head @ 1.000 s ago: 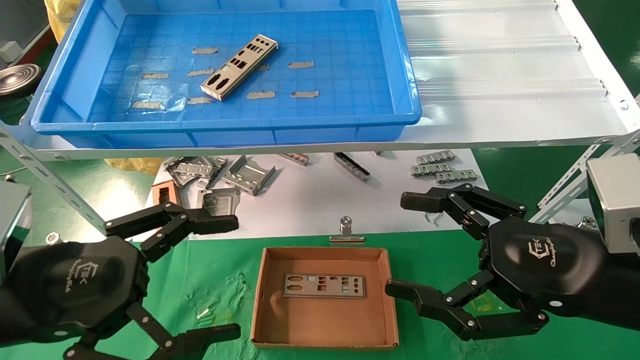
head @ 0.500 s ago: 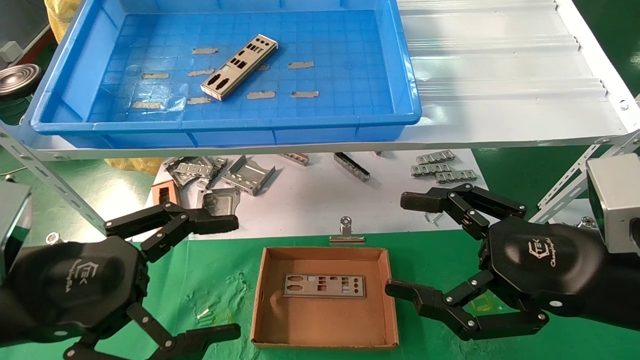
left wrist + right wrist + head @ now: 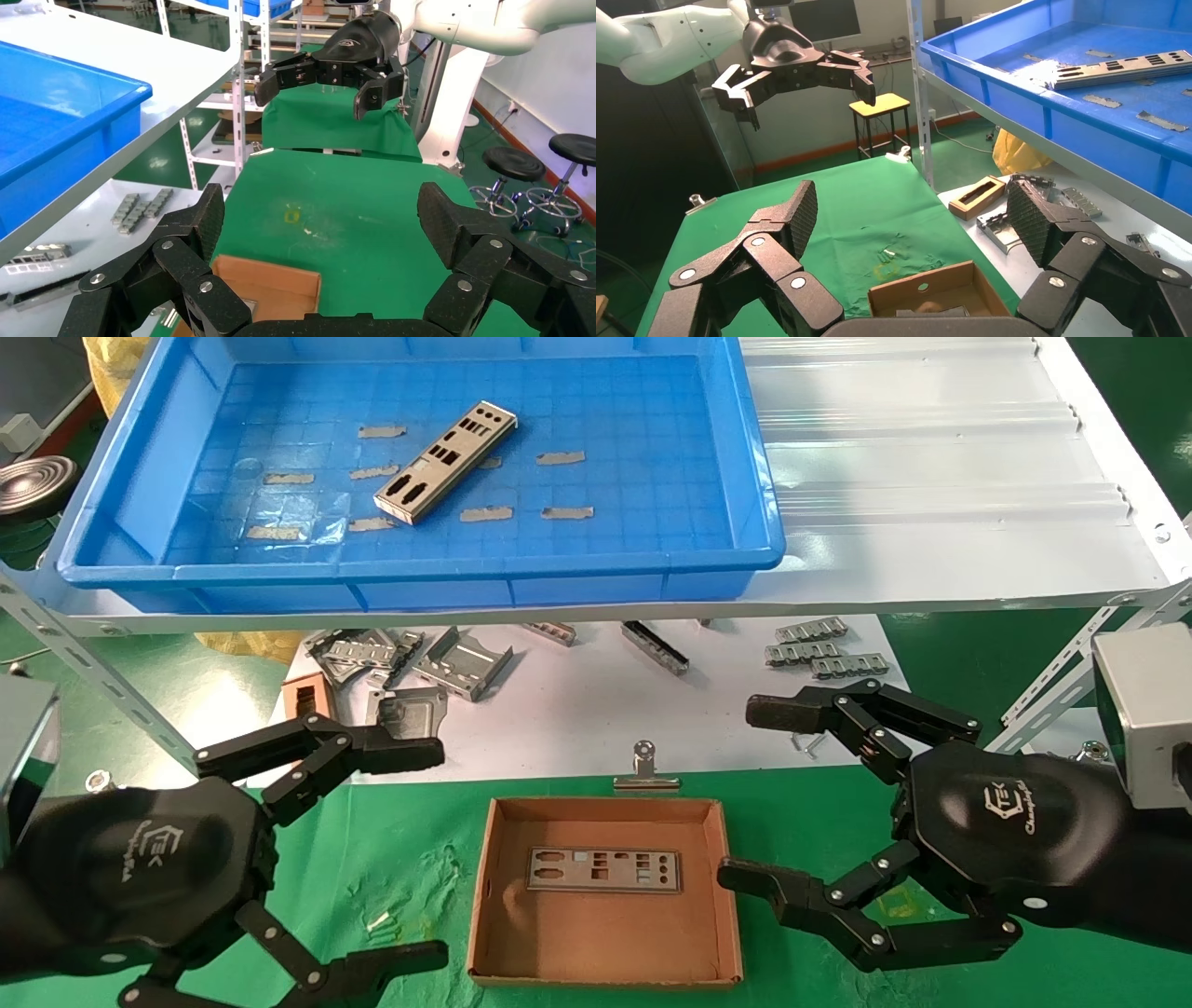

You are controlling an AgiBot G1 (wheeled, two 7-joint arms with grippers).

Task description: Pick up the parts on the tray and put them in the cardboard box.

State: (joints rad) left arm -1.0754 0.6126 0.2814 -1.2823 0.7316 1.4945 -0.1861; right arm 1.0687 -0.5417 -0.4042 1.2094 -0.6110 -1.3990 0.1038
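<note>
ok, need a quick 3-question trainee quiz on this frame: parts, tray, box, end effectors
1. True or false: the left end effector and the right end effector are both open and empty.
2. How many silver plates still lie in the blue tray?
A) none B) one C) three
3. Fill in: the plate in the cardboard box lies ____ on the box floor.

Key:
1. True. Both hang over the green mat, either side of the box.
2. B. One plate in the tray, lying diagonally among tape scraps.
3. Flat. The boxed plate rests toward the far wall.
</note>
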